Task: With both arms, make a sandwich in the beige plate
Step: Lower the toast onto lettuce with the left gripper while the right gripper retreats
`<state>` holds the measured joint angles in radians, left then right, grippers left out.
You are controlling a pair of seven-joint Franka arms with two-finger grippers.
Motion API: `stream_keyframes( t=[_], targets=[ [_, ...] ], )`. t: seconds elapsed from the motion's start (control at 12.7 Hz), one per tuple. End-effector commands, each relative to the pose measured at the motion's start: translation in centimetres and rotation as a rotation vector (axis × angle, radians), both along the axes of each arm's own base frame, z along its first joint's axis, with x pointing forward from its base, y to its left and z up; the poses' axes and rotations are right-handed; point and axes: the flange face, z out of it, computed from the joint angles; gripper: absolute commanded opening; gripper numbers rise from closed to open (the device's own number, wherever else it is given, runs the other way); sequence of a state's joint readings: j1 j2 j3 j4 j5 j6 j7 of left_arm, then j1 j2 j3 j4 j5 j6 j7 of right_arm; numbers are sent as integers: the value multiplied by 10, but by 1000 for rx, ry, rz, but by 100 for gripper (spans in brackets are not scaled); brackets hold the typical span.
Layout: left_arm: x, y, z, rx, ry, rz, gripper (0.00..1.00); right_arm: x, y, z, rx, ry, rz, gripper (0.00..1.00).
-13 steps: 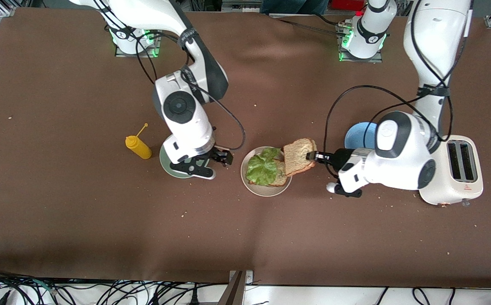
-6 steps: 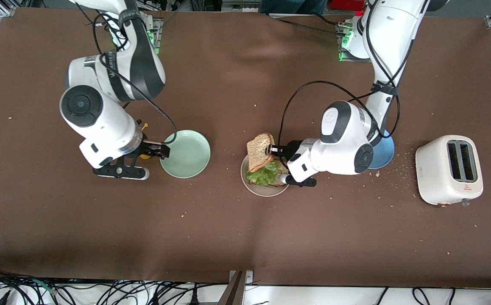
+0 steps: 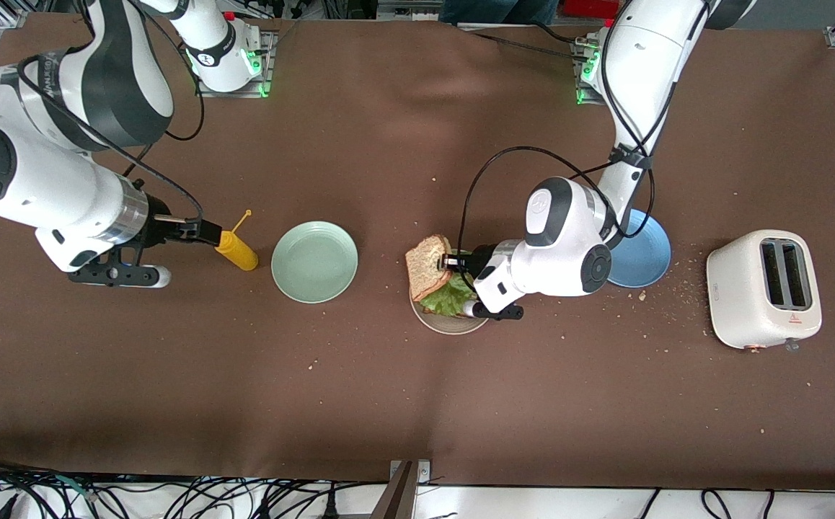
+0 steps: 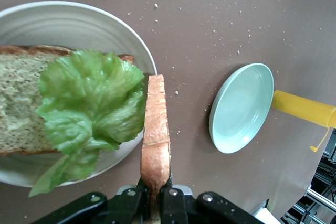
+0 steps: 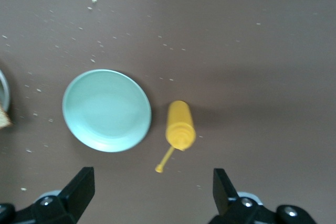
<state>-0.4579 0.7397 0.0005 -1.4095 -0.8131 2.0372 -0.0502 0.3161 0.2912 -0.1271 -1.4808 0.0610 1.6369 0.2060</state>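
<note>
The beige plate (image 3: 449,324) holds a bread slice with a green lettuce leaf (image 3: 451,298) on it. My left gripper (image 3: 450,261) is shut on a second bread slice (image 3: 427,265) and holds it on edge, tilted, over the plate's rim on the right arm's side. In the left wrist view the held slice (image 4: 156,124) is edge-on in the left gripper (image 4: 155,203), beside the lettuce (image 4: 89,103), the lower slice (image 4: 18,103) and the plate (image 4: 79,22). My right gripper (image 3: 201,232) is open and empty over the table by the yellow bottle; the right wrist view shows it (image 5: 152,182) wide open.
A mint-green plate (image 3: 314,261) and a lying yellow squeeze bottle (image 3: 236,249) are toward the right arm's end. A blue plate (image 3: 644,249) sits partly under the left arm. A white toaster (image 3: 763,288) stands at the left arm's end. Crumbs are scattered about.
My left gripper has carried the bread slice across the beige plate toward the right arm's end. My right arm has drawn back from the mint-green plate to beside the yellow bottle.
</note>
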Motion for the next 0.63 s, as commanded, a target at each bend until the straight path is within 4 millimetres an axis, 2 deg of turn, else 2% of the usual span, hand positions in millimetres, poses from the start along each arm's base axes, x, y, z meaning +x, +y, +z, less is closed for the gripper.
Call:
stream_keyframes(
  t=[0.0,0.08,0.16,0.24,0.31,0.39,0.55],
  targets=[
    [6,5,-5,-13,-4,12,0,-37,-48,28,-56,-106,140,100],
    [7,7,-14,-6,4,15,0,-46,-72,43,-48,-124,144,100],
    [10,13,-22,0,13,24,3,-54,-81,57,-47,-132,127,100],
    [15,22,-24,3,5,43,22,-62,-88,67,-49,-114,113,100],
    [18,28,-27,7,-2,59,55,-66,-100,70,-49,-83,91,100],
    [21,34,-36,10,1,63,77,-69,-103,70,-41,-72,82,100],
    [31,56,-38,4,-22,64,99,-75,-98,73,1,-56,-18,100]
  ],
)
